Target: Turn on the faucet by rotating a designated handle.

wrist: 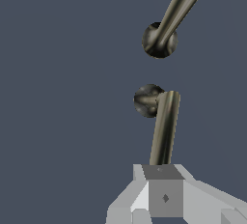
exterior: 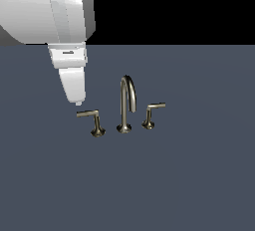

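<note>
Fingers [exterior: 75,98] poised over your lever handle's [exterior: 90,120] free end.
You cannot tell their state; that end offers most turning leverage.

A: Where does everything stand on the bench [exterior: 199,185]?

B: The spout [exterior: 126,100] stands in the middle. The handle [exterior: 91,121] is on the exterior view's left, the smaller lever [exterior: 152,114] on its right.

A: And the gripper [exterior: 74,95]?

B: Just above the handle's free end.
</note>
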`<state>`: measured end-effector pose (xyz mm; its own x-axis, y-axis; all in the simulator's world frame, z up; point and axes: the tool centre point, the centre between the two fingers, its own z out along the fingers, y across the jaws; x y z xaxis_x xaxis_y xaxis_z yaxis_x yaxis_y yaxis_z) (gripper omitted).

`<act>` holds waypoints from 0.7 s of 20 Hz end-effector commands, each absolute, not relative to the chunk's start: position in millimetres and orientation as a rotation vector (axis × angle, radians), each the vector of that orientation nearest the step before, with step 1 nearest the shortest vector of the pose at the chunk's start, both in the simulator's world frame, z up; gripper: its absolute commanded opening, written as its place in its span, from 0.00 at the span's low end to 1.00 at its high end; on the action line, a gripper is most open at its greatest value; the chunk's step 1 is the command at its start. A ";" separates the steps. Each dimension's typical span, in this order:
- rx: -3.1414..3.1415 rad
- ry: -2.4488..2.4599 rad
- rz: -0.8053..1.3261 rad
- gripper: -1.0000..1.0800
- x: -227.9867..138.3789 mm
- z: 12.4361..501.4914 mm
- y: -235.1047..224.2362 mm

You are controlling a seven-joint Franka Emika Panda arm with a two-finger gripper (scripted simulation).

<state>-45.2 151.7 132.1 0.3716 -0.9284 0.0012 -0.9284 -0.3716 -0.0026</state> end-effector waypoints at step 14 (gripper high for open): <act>-2.463 1.951 -0.001 0.00 -12.3 90.7 146.0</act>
<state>-13.7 146.1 91.9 0.2344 -0.9721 0.0014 -0.9721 -0.2344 0.0010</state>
